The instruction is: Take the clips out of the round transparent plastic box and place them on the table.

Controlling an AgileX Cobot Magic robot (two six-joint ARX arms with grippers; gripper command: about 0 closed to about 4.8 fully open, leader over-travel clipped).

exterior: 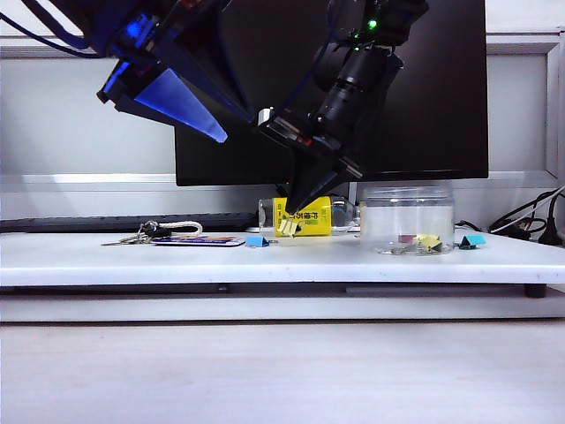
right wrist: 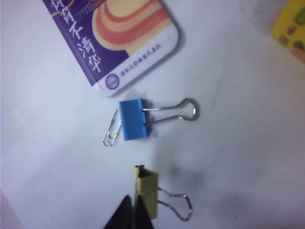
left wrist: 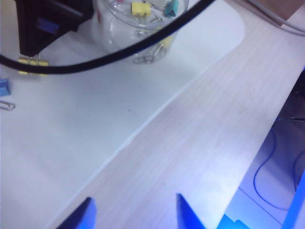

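My right gripper [exterior: 291, 216] points down over the white table [exterior: 265, 265], left of the round transparent plastic box [exterior: 408, 221]. Its black tips [right wrist: 135, 202] are shut on a yellow clip [right wrist: 148, 192], which hangs just above the table [right wrist: 248, 143] beside the blue clip. In the left wrist view the same yellow clip [left wrist: 32, 67] shows under the black gripper. Inside the box lie a pink clip [exterior: 406, 238] and a yellow clip [exterior: 430, 241]. The box [left wrist: 119, 33] is also in the left wrist view. My left gripper [left wrist: 136, 207] stands open and empty, high at the left [exterior: 190, 106].
A blue clip [exterior: 257, 240] and a paper clip [right wrist: 111, 134] lie by a purple card [right wrist: 114, 33]. Keys [exterior: 141, 234] lie further left. A bottle with a yellow label [exterior: 309, 215] lies behind my right gripper. A teal clip [exterior: 472, 240] sits right of the box. A black monitor [exterior: 424, 88] stands behind.
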